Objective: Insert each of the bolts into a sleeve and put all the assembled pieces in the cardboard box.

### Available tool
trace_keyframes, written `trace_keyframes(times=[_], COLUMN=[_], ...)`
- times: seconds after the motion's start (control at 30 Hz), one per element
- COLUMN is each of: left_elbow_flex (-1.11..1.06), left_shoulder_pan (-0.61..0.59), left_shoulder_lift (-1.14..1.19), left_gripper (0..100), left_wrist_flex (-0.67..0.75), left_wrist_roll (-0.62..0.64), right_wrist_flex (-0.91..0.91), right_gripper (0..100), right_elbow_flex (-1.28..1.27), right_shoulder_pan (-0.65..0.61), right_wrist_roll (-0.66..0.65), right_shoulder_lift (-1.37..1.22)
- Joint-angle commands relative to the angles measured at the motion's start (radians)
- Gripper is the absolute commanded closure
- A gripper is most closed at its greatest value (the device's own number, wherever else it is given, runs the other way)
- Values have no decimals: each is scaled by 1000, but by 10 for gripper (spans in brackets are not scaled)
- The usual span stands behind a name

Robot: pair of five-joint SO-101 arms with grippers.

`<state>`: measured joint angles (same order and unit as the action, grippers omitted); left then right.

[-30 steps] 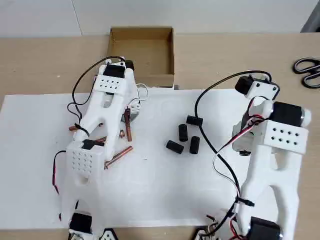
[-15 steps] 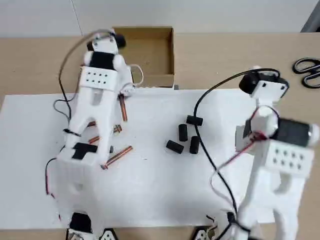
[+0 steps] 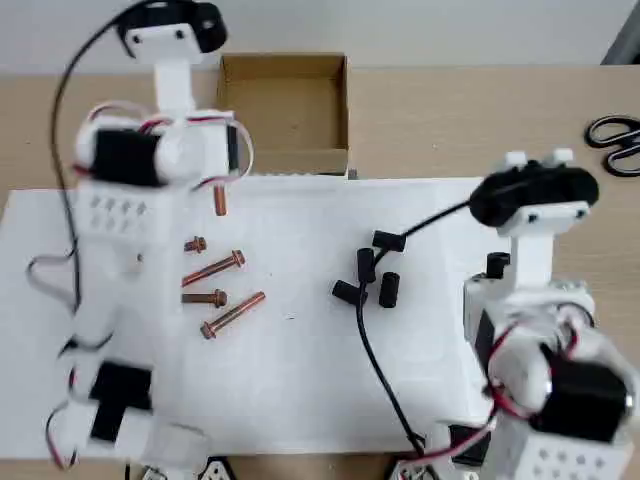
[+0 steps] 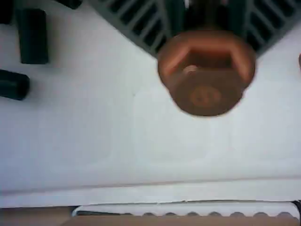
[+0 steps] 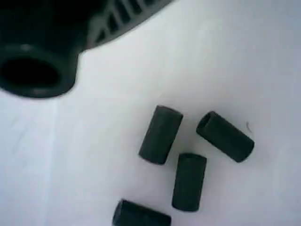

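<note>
One bolt point(image 4: 205, 75) sits clamped inside the left hand point(image 4: 205, 23), one sleeve point(image 5: 33, 70) clamped inside the right hand point(image 5: 47, 47)

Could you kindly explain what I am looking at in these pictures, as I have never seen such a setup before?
These are two small white robot arms, the left arm and the right arm, side by side at a table. Each ends in a pincer. One picture looks down from a fixed camera above. The other two come from a camera on each arm's wrist. The left pincer holds a copper bolt, seen head-on in its wrist picture. The right pincer holds a black sleeve, its open end toward the camera. On the white sheet lie four more bolts and four more sleeves. A cardboard box stands at the sheet's far edge, and scissors lie off to one side.
</note>
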<state>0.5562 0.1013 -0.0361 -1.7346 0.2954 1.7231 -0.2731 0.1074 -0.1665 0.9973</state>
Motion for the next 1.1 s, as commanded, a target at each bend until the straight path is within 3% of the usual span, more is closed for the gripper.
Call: trace_keyframes(times=[0.0,0.1,0.33,0.63,0.77,1.07], left_elbow_flex=[-93,-217,-479,-866,-1047,-1445], left_shoulder_pan=[0,-2,-2,-2,5,265], left_shoulder_lift=[-226,-348,-571,-835,-956,-1238], left_gripper=[995,995,995,995,995,995], left_wrist_flex=[-17,-15,75,448,591,830], left_wrist_roll=[-6,5,163,261,261,258], right_wrist_flex=[2,-16,-213,-300,-371,-519], right_gripper=[996,996,996,997,997,997], right_elbow_flex=[-49,-150,-480,-779,-787,-896], right_shoulder_pan=[-5,-5,-10,-248,-302,-602], right_wrist_roll=[-3,-2,-2,5,130,189], right_shoulder_lift=[91,199,507,822,796,797])
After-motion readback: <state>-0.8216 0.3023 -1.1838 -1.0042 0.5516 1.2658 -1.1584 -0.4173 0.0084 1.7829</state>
